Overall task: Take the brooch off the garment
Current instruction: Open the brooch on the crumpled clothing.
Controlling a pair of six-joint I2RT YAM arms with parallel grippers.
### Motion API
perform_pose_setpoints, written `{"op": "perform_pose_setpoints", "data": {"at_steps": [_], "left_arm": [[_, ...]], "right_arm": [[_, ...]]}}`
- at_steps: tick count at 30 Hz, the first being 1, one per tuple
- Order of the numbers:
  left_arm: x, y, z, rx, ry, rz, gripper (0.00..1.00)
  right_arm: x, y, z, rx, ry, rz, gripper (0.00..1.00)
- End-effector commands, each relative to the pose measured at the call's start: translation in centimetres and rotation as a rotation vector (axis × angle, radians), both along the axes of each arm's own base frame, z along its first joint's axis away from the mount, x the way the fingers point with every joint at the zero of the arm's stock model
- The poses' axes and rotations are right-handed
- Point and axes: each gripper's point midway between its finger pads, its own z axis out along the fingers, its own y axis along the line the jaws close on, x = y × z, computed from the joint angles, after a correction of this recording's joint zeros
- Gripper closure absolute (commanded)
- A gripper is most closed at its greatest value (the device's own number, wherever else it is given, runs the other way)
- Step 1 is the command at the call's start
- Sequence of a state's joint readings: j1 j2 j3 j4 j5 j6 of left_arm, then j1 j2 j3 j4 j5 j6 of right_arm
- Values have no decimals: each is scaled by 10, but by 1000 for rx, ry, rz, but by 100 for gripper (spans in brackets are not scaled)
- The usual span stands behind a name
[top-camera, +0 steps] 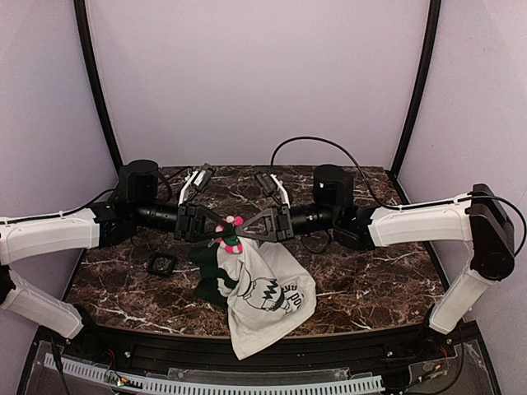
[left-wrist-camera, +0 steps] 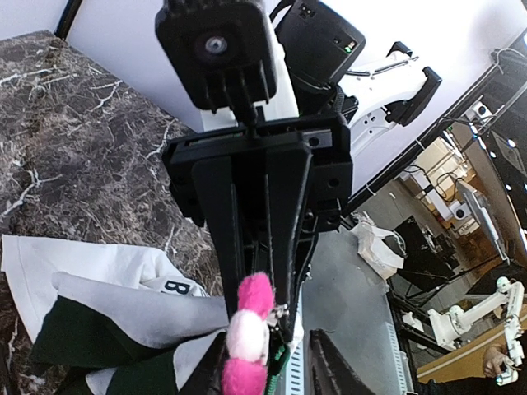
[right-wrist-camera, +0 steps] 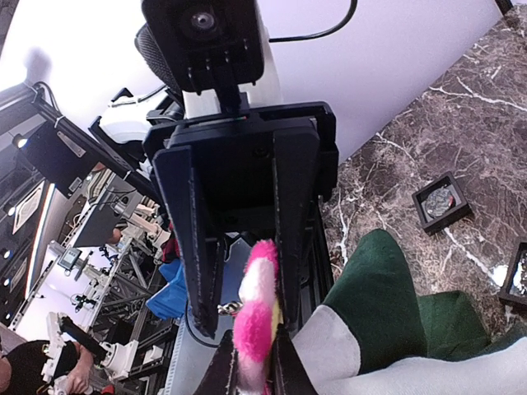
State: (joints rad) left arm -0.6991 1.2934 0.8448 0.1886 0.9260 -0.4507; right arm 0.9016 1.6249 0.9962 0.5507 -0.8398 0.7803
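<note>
Top external: R end effector pinches brooch, L end effector opposite.

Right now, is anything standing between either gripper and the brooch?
Nothing visible does. The left gripper and the right gripper meet tip to tip at the brooch, held up above the table. The right one looks clamped on it. The garment it is pinned to hangs below, not in between.

High view, two facing wrist views
Top camera looked down from behind the left gripper and right gripper; each wrist camera sat close behind its own, facing the other, sharing the brooch between the fingertips
</note>
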Motion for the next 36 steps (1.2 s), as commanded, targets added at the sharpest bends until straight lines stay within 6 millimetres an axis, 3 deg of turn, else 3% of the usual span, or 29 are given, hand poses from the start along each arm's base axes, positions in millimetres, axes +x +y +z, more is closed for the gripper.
{"op": "perform_pose_setpoints", "data": {"at_steps": [1,4,15,22,24,32,36], "left_arm": [[0,2,17,-30,-65,23,63],[0,2,17,-30,-64,26,63],[2,2,14,-24,-53,35,88],[1,2,14,-25,-49,30,98],[1,2,15,-27,-50,29,99],[-5,6,27,-76,-90,23,99],[-11,8,36,-117,-114,9,99]], "right_arm": [[0,0,4,-22,-23,-35,100],[0,2,2,-29,-23,-32,100],[-2,2,5,-25,-35,-25,100],[-6,-1,14,-8,-57,-16,98],[-7,-2,18,-1,-64,-13,92],[-14,-7,20,44,-40,13,46],[-15,-8,17,51,-25,6,40]]}}
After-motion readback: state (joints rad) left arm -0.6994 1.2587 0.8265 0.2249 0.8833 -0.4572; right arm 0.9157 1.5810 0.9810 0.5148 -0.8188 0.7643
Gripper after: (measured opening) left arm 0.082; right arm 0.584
